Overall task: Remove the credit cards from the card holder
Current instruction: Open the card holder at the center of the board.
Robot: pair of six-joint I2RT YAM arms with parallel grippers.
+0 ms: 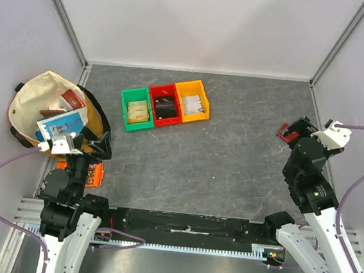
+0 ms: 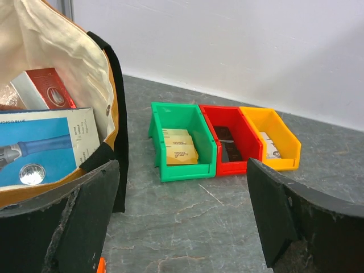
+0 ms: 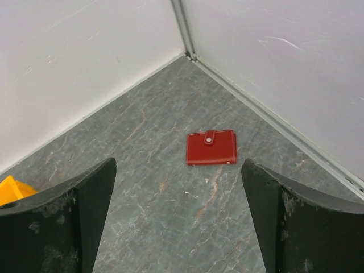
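hovering: the right gripper hangs over the table, fingers spread wide, nothing between them.
card holder: flat and closed on the table, ahead of the right gripper and a little right of its centre line, well beyond the fingertips, near where the two walls meet.
top view: only a red edge of it shows, just past the right gripper's left side; the arm hides the rest.
snap tab: done up over the far edge, so no cards show. my reading: it has to be popped before any card comes out.
wide spread, why: probably set to straddle the holder and pinch it from above; a judgement.
left gripper: also wide open and empty, well apart from the holder.
beside left gripper: bag just to its left; green bin, red bin and yellow bin in a row ahead.
stage: early; holder not grasped, not opened.
risk: a thin thing lying flat gives little edge to grip, and the fingers may skid it toward the walls.
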